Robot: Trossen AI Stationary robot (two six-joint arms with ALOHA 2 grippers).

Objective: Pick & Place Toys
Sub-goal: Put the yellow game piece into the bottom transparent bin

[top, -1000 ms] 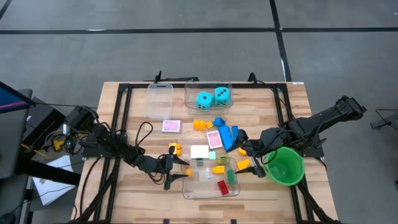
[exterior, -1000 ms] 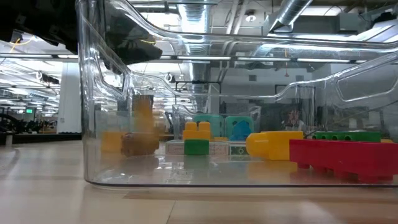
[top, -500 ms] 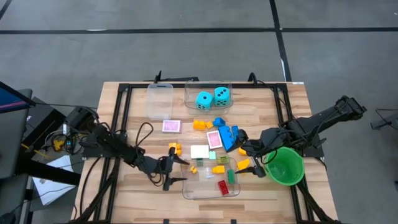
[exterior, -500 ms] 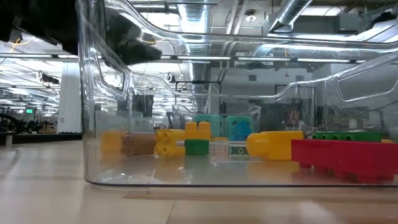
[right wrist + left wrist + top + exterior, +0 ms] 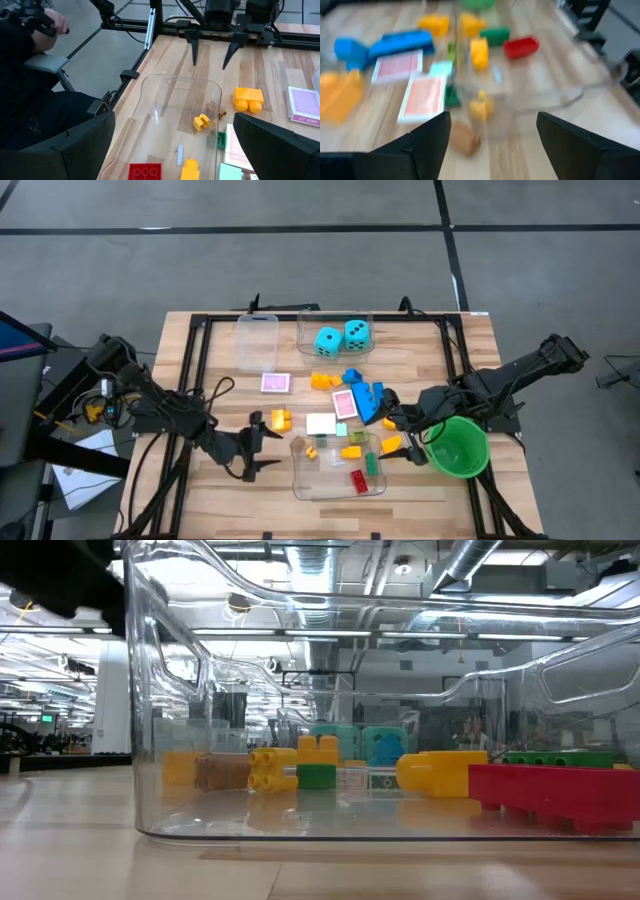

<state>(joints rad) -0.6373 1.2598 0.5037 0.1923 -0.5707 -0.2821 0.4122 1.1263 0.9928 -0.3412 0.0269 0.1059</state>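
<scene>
Your left gripper (image 5: pixel 254 450) hangs with its fingers spread and nothing between them, just beside the short end of the clear tub (image 5: pixel 297 480) that lies at the front of the table; the right wrist view shows the two fingertips (image 5: pixel 194 56) pointing down at bare wood just past the tub's rim, so the gap reads as a hand free to take another piece rather than one carrying anything. Inside the tub, nearest that end, sits a small yellow brick (image 5: pixel 310 451), and further along lie a second yellow brick (image 5: pixel 353 451), a green brick (image 5: pixel 371 465) and a red brick (image 5: pixel 356 479), so the tub looks like the collecting place for the toys. Just outside the tub's rim, close to your left gripper, a yellow-orange brick (image 5: pixel 280 419) rests on the table and looks like the easiest next pick. Beyond the tub from the front edge lie a white card (image 5: pixel 320 423), two pink-backed cards (image 5: pixel 275 383), an orange brick (image 5: pixel 322 381) and a cluster of blue bricks (image 5: pixel 365 398), all still loose on the table. Well beyond those, a second clear tub holds the two cyan dice (image 5: pixel 341 337), with an empty-looking third tub (image 5: pixel 257 342) beside it. At the tub's far end your right gripper (image 5: pixel 401 442) waits with fingers apart over the rim, an orange-yellow brick (image 5: pixel 390 444) lying by it, though I cannot tell whether it touches that brick; the green bowl (image 5: pixel 459 446) sits just beside that arm. A good share of the toys is still outside the tub.
</scene>
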